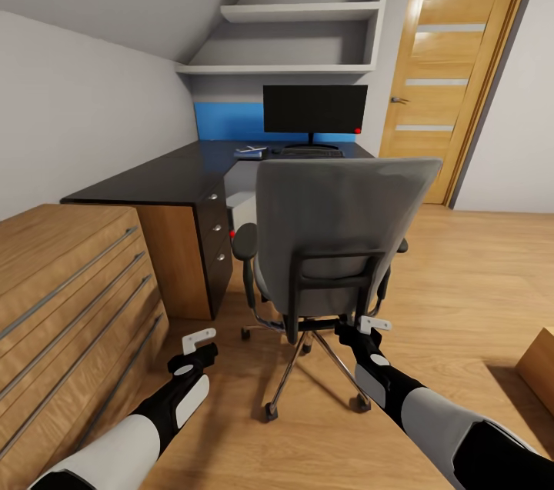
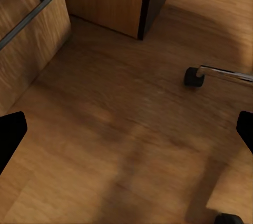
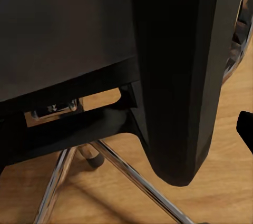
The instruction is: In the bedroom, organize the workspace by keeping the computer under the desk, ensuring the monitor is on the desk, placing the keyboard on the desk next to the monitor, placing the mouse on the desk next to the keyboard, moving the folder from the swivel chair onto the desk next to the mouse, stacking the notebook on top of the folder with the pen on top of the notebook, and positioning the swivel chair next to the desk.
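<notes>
The grey swivel chair (image 1: 338,225) stands with its back to me in front of the black desk (image 1: 154,178). On the desk are the monitor (image 1: 315,109), the keyboard (image 1: 312,153), a small dark mouse (image 1: 275,152) and a flat bluish stack (image 1: 249,152) topped by a thin white stick; its layers are too small to tell apart. The pale computer (image 1: 240,205) sits under the desk. My left gripper (image 1: 198,344) hangs open over the floor, its fingertips (image 2: 10,134) wide apart. My right gripper (image 1: 368,328) is open just behind the chair's black back frame (image 3: 174,71).
A light oak cabinet (image 1: 61,298) with long bar handles stands at my left, close to the left arm. The chair's chrome legs and castors (image 2: 194,76) spread over the wood floor. A wooden door (image 1: 454,82) is at the back right, and a brown box corner (image 1: 538,367) at the right edge.
</notes>
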Controlling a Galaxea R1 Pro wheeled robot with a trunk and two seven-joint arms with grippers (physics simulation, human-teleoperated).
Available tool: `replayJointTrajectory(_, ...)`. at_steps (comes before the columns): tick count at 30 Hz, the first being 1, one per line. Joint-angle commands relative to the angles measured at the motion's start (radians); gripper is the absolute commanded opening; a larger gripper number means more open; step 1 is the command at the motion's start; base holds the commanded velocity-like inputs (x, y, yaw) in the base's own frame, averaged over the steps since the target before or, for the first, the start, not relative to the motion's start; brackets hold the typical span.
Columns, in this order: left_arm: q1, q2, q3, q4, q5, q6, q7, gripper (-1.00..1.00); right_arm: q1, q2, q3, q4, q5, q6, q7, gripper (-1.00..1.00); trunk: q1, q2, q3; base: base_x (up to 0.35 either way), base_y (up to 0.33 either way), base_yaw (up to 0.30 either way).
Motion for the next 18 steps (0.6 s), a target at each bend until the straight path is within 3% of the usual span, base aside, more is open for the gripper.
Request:
replayJointTrajectory(1, -0.001, 0.001, -0.008, 0.0, 0.01, -0.005, 0.006, 1.0, 0.0, -0.001, 0.009, -0.002, -0.006, -0.002, -0.006, 1.0, 0.0, 0.0, -0.001, 0.003, 0.0, 0.0)
replayJointTrajectory(12, -0.001, 0.001, -0.008, 0.0, 0.011, -0.005, 0.006, 1.0, 0.0, 0.0, 0.01, -0.004, -0.006, -0.002, -0.006, 1.0, 0.0, 0.0, -0.001, 0.001, 0.0, 0.002)
replayJointTrajectory(18, -0.001, 0.002, -0.008, 0.0, 0.012, -0.005, 0.006, 1.0, 0.0, 0.001, 0.011, -0.005, -0.006, -0.002, -0.007, 1.0, 0.0, 0.0, -0.001, 0.0, 0.0, 0.154)
